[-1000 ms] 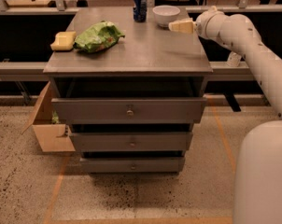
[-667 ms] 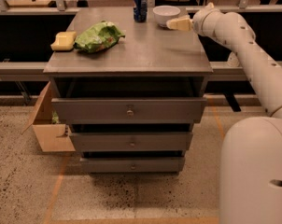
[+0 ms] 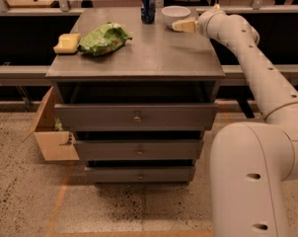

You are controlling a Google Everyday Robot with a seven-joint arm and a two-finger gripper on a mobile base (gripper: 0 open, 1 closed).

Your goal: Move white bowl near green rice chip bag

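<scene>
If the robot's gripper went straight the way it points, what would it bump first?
Probably the white bowl. The gripper is at the back right of the cabinet top, pointing left, with the bowl just behind its fingers. Depth is unclear, so it might only graze the bowl's near side.

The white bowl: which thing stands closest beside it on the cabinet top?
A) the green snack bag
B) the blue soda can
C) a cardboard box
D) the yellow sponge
B: the blue soda can stands right beside the white bowl at the back of the cabinet top, with the robot's gripper at the bowl's near edge; the green rice chip bag lies far across the top.
</scene>
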